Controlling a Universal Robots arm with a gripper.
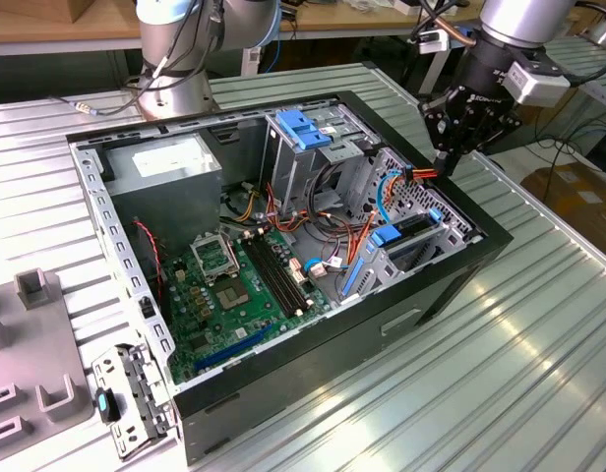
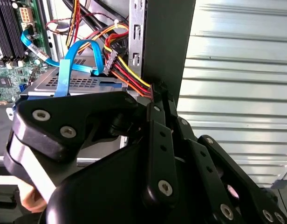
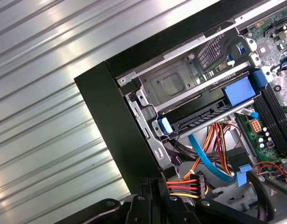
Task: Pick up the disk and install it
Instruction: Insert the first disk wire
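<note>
- In the exterior view, the gripper [image 1: 444,160] hangs over the open computer case [image 1: 313,364] at its right wall, fingertips down by an orange-and-red cable bundle [image 1: 418,175]. The disk [image 1: 413,228] sits in the drive cage below, blue tabs showing.
- In the second wrist view, the fingers [image 2: 155,100] are drawn together at the bundle's connector; whether they pinch it cannot be told.
- In the first wrist view, the disk [image 3: 206,114] lies slotted in its bay.
</note>
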